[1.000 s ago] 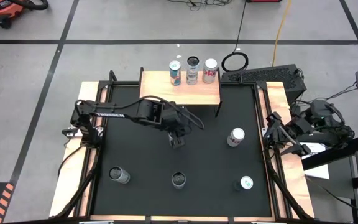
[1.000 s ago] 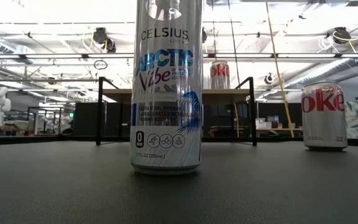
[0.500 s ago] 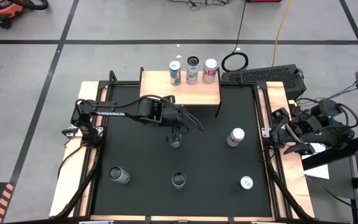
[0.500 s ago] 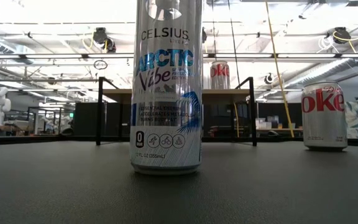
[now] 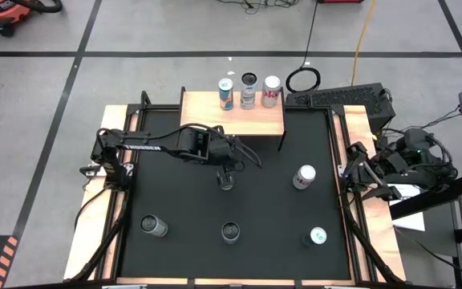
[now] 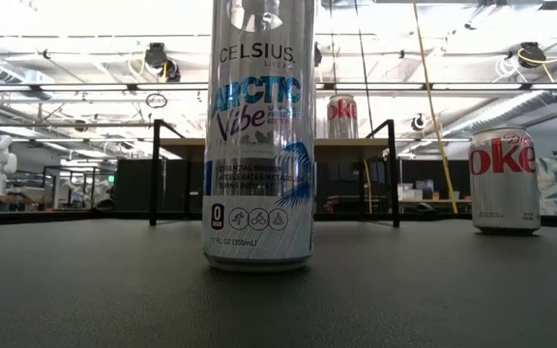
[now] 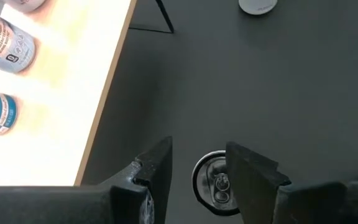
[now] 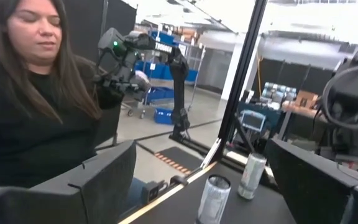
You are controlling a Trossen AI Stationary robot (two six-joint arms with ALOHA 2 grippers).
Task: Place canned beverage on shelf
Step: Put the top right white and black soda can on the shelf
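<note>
— Where is the left claw (image 5: pixel 226 180)?

— Over the middle of the black table (image 5: pixel 183 201), in front of the shelf (image 5: pixel 233 118). In the left wrist view its two fingers (image 7: pixel 156 169) stand apart, with a silver can top (image 7: pixel 212 189) seen between them lower down (that can stands on the table below the claw). Nothing is held between the fingers.

— And the shelf itself?

— At the far edge of the table, a light-wood board on thin black legs. Three cans stand along its back edge, close together: a blue-and-white can (image 5: pixel 225 94), a dark-topped can (image 5: pixel 249 90) and a red-and-silver can (image 5: pixel 271 91).

— Which cans are off the shelf?

— Five on the table. A Diet Coke can (image 5: pixel 303 177) stands right of centre, and a silver can in the middle, below the left claw. Along the near side are a grey can (image 5: pixel 153 226) on the left, the Celsius can (image 5: pixel 231 233) in the middle, and a green-topped can (image 5: pixel 317 237) on the right. In the low view the Celsius can fills the foreground and the Diet Coke can shows at the right.

— The right arm?

— Its right claw (image 5: pixel 358 170) is off at the right edge of the table, fingers spread wide and empty. Its wrist view looks out past the table at a person (image 8: pixel 30 99) in dark clothes.
</note>
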